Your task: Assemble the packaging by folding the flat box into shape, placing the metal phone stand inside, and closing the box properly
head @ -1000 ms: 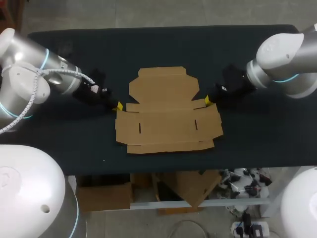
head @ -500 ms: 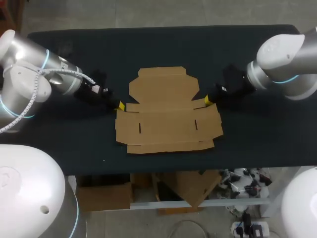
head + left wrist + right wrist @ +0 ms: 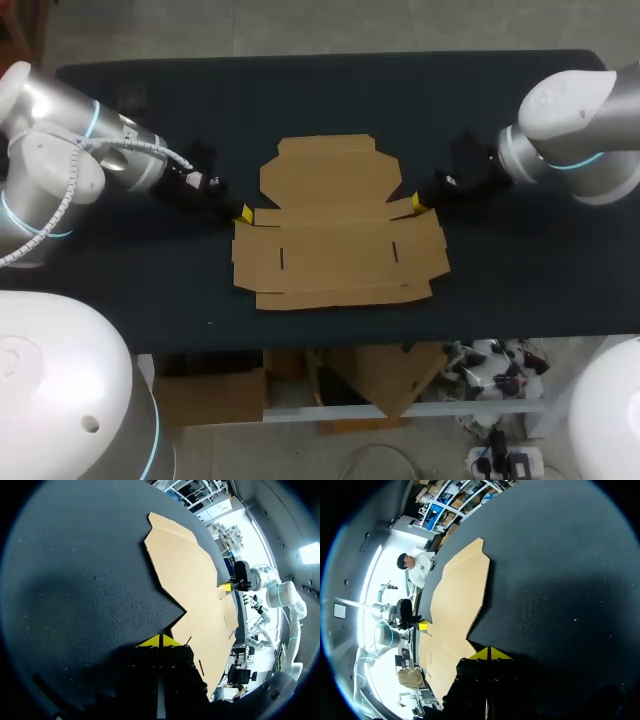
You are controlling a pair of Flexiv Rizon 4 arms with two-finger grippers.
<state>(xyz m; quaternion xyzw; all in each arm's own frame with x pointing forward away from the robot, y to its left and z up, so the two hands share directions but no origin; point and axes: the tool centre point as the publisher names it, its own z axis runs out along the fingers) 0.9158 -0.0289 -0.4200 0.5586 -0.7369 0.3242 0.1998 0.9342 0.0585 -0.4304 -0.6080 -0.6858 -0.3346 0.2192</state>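
Left tool [image 3: 244,213] nearer flat box [image 3: 335,225]

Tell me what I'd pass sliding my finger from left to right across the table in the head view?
left arm → left gripper → flat cardboard box → right gripper → right arm

This is looking like a robotics lab: a left arm [image 3: 105,160] and right arm [image 3: 560,125] are flanking a dark table [image 3: 330,90] from the frame's sides.
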